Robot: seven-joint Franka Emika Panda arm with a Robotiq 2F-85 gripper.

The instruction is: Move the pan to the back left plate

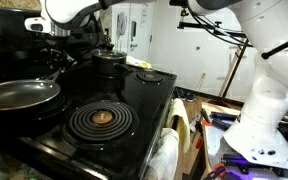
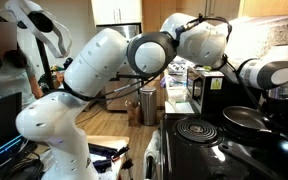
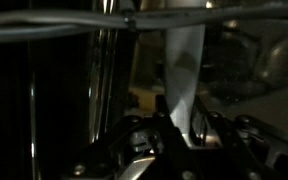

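The pan (image 1: 19, 95) is a wide shallow dark pan at the left of the black stove (image 1: 149, 100). It also shows in an exterior view (image 2: 246, 118) at the right. Its slim silvery handle (image 3: 187, 60) runs up the middle of the wrist view, between my jaws. My gripper (image 3: 181, 128) is shut on that handle. In both exterior views the gripper (image 1: 59, 55) (image 2: 282, 96) sits just beside the pan, at the handle's end. I cannot tell whether the pan rests on the stove or hangs just above it.
A coil burner (image 1: 100, 120) (image 2: 194, 128) lies bare next to the pan. A smaller, taller dark pot (image 1: 109, 64) stands on the stove behind it. Dark appliances (image 1: 14, 45) stand behind the pan. A cluttered floor lies beside the stove.
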